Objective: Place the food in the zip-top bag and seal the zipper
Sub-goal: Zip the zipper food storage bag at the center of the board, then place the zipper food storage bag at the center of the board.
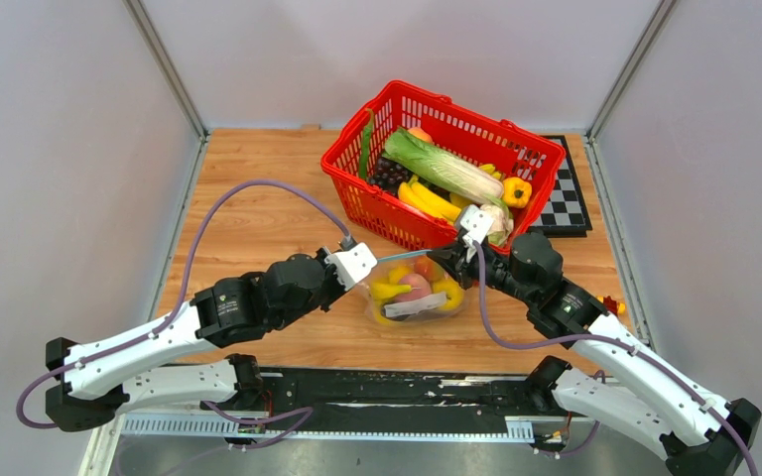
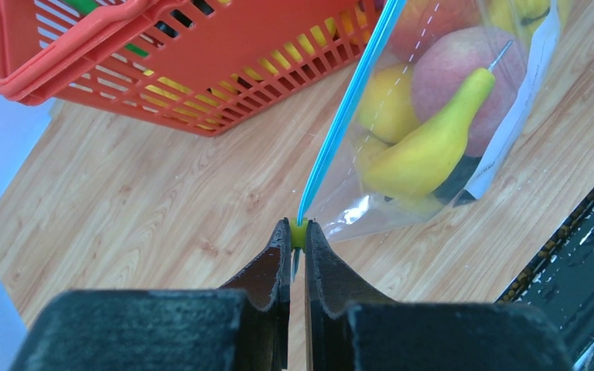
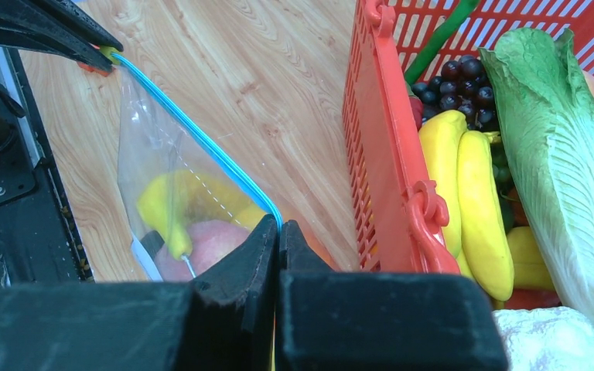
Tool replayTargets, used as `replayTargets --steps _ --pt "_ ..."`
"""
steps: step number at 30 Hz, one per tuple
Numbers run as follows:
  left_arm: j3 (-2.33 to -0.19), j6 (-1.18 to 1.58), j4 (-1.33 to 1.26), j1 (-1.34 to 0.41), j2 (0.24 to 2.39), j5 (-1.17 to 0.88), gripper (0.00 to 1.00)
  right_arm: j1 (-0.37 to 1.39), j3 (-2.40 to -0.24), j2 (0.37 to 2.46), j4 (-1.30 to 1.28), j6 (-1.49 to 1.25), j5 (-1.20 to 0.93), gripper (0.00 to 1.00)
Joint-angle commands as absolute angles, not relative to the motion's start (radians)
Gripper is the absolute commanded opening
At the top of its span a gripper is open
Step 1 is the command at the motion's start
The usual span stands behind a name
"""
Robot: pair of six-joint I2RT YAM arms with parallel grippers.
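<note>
Plain pale walls (image 1: 60, 149) enclose a light wood-grain tabletop (image 1: 258, 218) under soft, even light.

A light wooden table (image 1: 258, 213) is under everything. A red basket (image 1: 382, 216) is sitting on it at about 1 o'clock. A black-and-white checkerboard (image 1: 568, 203) is lying flat at 2 o'clock, just beside the basket. The clear zip-top bag (image 2: 348, 210) is held up by both grippers near 6 o'clock, close to the basket.
</note>
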State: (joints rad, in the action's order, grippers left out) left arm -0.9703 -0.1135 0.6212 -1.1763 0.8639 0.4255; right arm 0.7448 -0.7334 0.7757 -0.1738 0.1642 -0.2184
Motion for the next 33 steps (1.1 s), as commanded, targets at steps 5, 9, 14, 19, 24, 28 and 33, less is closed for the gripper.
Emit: replayTargets --steps 5,9,14,19,24,28,33 --pt "-0.983 -0.104 0.612 -1.173 0.832 0.385 0.0 0.728 -0.758 0.791 -0.137 0.204 -0.349 0.0" --pt "-0.962 -0.109 0.546 -1.173 0.818 0.316 0.0 0.727 -0.779 0.83 -0.172 0.235 -0.485 0.0" --pt "-0.915 -0.113 0.465 -1.172 0.755 0.25 0.13 0.728 -0.787 0.846 -0.227 0.28 -0.552 0.0" --pt "-0.913 -0.115 0.477 -1.172 0.753 0.287 0.76 0.727 -0.78 0.836 -0.223 0.279 -0.535 0.0" --pt "-0.937 -0.136 0.46 -1.172 0.774 0.224 0.88 0.727 -0.783 0.846 -0.208 0.26 -0.515 0.0" --pt "-0.946 -0.143 0.465 -1.172 0.832 0.132 0.9 0.728 -0.786 0.853 -0.201 0.254 -0.516 0.0" --pt "-0.953 -0.151 0.462 -1.172 0.915 0.134 0.84 0.728 -0.781 0.852 -0.184 0.251 -0.542 0.0"
